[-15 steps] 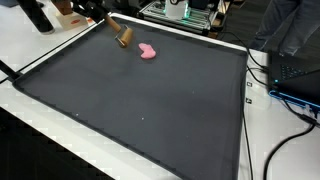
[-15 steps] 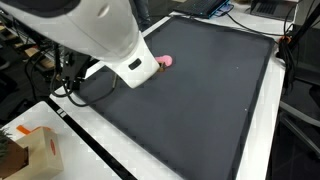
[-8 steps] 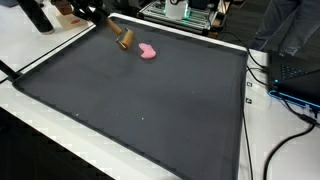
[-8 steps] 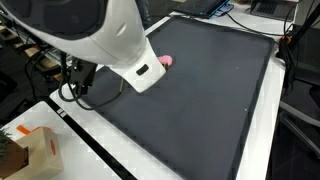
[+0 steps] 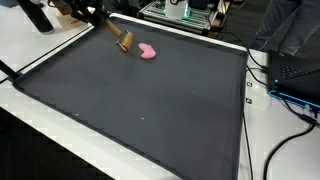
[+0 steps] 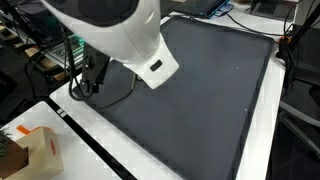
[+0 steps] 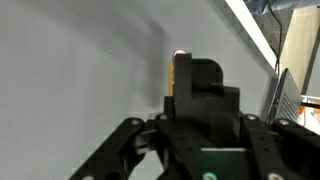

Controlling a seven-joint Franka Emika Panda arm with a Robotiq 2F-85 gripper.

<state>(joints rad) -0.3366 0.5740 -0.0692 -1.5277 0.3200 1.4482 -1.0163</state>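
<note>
The tan wooden stick with a darker brown roller at its end (image 5: 121, 37) slants down from the gripper (image 5: 99, 18) to the black mat (image 5: 150, 110), close to the mat's far edge and not far from the corner where the arm comes in. In the wrist view the stick (image 7: 182, 78) stands straight out beside the dark finger pads, and the pincer looks pressed together on its upper part, though the contact itself is partly hidden.

It looks like a light, stiff, sturdy thing. Smooth wood can swivel between flat pads, so a hold across the shaft's flat faces, nearer the heavy end, should keep it steadier than one at the tip.

Just beside the brown end, further along the same edge, lies a small pink lump (image 5: 147, 52); it seems soft and light, and whether the two touch I cannot tell.

The mat covers a white table (image 5: 35, 48). Off the mat, a cardboard box (image 6: 35, 150) sits at a table corner and dark cables (image 5: 285, 130) trail along one side.
</note>
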